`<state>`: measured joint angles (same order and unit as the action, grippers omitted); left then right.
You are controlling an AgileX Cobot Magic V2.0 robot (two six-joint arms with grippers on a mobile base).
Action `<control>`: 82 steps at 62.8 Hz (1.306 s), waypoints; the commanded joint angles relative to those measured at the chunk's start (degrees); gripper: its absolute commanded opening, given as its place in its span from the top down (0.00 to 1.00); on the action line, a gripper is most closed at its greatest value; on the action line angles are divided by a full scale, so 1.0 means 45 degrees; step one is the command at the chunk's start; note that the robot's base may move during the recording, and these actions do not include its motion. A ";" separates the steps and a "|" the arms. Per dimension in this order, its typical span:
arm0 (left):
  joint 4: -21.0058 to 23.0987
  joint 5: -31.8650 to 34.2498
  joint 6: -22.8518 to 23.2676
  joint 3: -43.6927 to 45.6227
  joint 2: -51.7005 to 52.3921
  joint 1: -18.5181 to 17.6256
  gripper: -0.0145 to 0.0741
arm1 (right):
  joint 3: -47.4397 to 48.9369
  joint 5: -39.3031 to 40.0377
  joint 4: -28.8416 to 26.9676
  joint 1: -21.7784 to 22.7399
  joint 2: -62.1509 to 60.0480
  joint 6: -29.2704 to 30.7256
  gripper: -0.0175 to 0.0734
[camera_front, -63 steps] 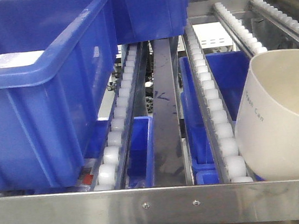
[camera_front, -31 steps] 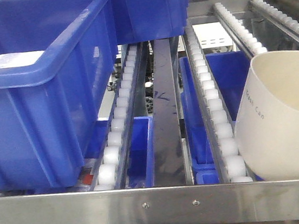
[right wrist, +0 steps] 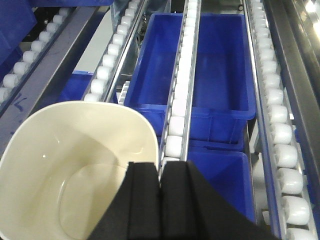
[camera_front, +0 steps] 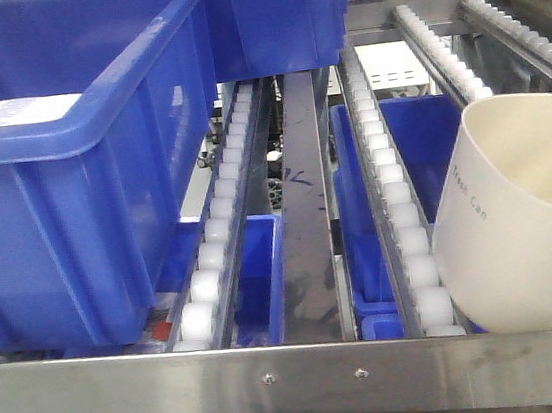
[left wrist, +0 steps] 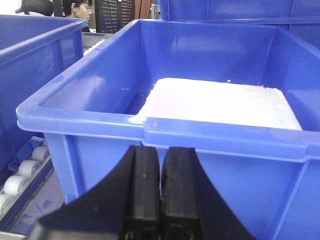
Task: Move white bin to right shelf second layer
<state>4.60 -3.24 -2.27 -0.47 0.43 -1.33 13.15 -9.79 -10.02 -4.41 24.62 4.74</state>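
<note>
White bin [camera_front: 520,227] tilted on the roller shelf [camera_front: 407,251] behind its steel front rail [camera_front: 297,375], my right pincer [right wrist: 160,200] pinching the bin's rim, my left pincer [left wrist: 160,195] closed, empty, facing a blue crate [left wrist: 200,145].

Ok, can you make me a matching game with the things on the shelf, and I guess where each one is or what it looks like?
Things:
1. white bin
2. big blue crate
3. front rail
4. rollers

Clues:
A. shiny steel with screws
B. cream tub, tilted, on the right
C. small, white, in rows
D. on the left, white slab inside

Pairs: 1-B, 2-D, 3-A, 4-C
</note>
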 commanded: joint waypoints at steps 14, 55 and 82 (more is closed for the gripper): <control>0.0066 0.1055 0.0067 -0.0347 0.0194 -0.0105 0.74 | 0.0020 0.1814 -0.0057 0.0009 -0.0020 0.0141 0.75; 0.0066 0.1055 0.0067 -0.0347 0.0194 -0.0105 0.74 | -0.3328 0.2264 0.1063 0.0203 -0.5852 0.1129 0.75; 0.0066 0.1055 0.0067 -0.0347 0.0194 -0.0105 0.74 | -0.3316 0.2338 0.1051 0.0240 -0.5834 0.1129 0.75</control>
<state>4.60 -3.24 -2.27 -0.47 0.43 -1.33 -1.71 -4.43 -5.75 -3.72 -0.54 9.21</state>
